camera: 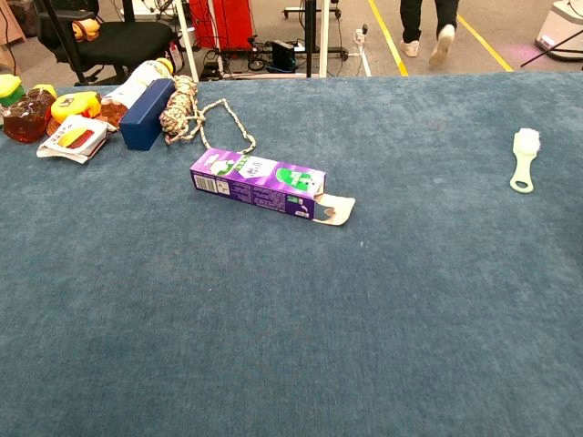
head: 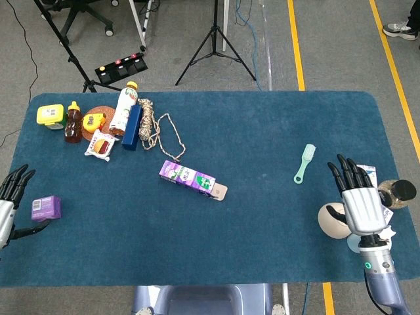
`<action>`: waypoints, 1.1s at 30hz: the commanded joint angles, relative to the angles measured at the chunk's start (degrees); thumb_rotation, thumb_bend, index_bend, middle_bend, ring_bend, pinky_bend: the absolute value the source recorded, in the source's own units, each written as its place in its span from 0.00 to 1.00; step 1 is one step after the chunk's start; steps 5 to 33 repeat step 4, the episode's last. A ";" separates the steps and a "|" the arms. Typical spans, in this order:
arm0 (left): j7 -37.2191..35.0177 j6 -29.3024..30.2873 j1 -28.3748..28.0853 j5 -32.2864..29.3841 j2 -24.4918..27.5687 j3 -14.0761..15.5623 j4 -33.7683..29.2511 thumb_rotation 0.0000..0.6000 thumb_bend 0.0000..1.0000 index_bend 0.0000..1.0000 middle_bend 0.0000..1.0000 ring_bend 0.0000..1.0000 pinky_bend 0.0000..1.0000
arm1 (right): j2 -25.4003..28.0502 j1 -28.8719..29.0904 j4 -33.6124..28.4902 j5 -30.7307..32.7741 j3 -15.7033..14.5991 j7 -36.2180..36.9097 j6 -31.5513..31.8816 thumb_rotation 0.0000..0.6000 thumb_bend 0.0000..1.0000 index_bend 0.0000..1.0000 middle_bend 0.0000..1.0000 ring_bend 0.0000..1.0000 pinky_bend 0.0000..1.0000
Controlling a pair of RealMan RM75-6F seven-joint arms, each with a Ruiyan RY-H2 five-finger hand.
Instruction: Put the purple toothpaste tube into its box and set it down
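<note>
The purple toothpaste box (head: 188,178) (camera: 258,181) lies flat on the blue table near its middle, its end flap (camera: 335,211) open toward the right. No tube shows outside the box. My left hand (head: 8,197) is at the far left edge of the head view, fingers spread, holding nothing, next to a small purple box (head: 46,207). Low at the right edge my right hand (head: 359,200) is open too, fingers up, far from the toothpaste box. Neither hand appears in the chest view.
A rope (head: 161,128), a dark blue box (head: 132,127), a drink bottle (head: 123,107), snack packs and jars crowd the back left. A pale green brush (head: 304,163) (camera: 523,157) lies right of centre. A beige ball (head: 332,220), cartons and a cup sit by my right hand.
</note>
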 commanded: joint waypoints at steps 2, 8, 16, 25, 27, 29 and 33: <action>-0.23 -0.72 0.86 0.91 -0.90 -0.10 0.65 1.00 0.09 0.00 0.00 0.00 0.20 | -0.01 -1.73 0.60 -0.35 0.54 1.32 0.57 1.00 0.00 0.08 0.00 0.05 0.16; -0.03 -1.41 0.84 1.05 -1.02 -0.34 0.61 1.00 0.09 0.00 0.00 0.00 0.20 | 0.17 -1.91 0.69 -0.40 0.80 1.25 0.06 1.00 0.00 0.08 0.00 0.05 0.16; -0.03 -1.41 0.84 1.05 -1.02 -0.34 0.61 1.00 0.09 0.00 0.00 0.00 0.20 | 0.17 -1.91 0.69 -0.40 0.80 1.25 0.06 1.00 0.00 0.08 0.00 0.05 0.16; -0.03 -1.41 0.84 1.05 -1.02 -0.34 0.61 1.00 0.09 0.00 0.00 0.00 0.20 | 0.17 -1.91 0.69 -0.40 0.80 1.25 0.06 1.00 0.00 0.08 0.00 0.05 0.16; -0.03 -1.41 0.84 1.05 -1.02 -0.34 0.61 1.00 0.09 0.00 0.00 0.00 0.20 | 0.17 -1.91 0.69 -0.40 0.80 1.25 0.06 1.00 0.00 0.08 0.00 0.05 0.16; -0.03 -1.41 0.84 1.05 -1.02 -0.34 0.61 1.00 0.09 0.00 0.00 0.00 0.20 | 0.17 -1.91 0.69 -0.40 0.80 1.25 0.06 1.00 0.00 0.08 0.00 0.05 0.16; -0.03 -1.41 0.84 1.05 -1.02 -0.34 0.61 1.00 0.09 0.00 0.00 0.00 0.20 | 0.17 -1.91 0.69 -0.40 0.80 1.25 0.06 1.00 0.00 0.08 0.00 0.05 0.16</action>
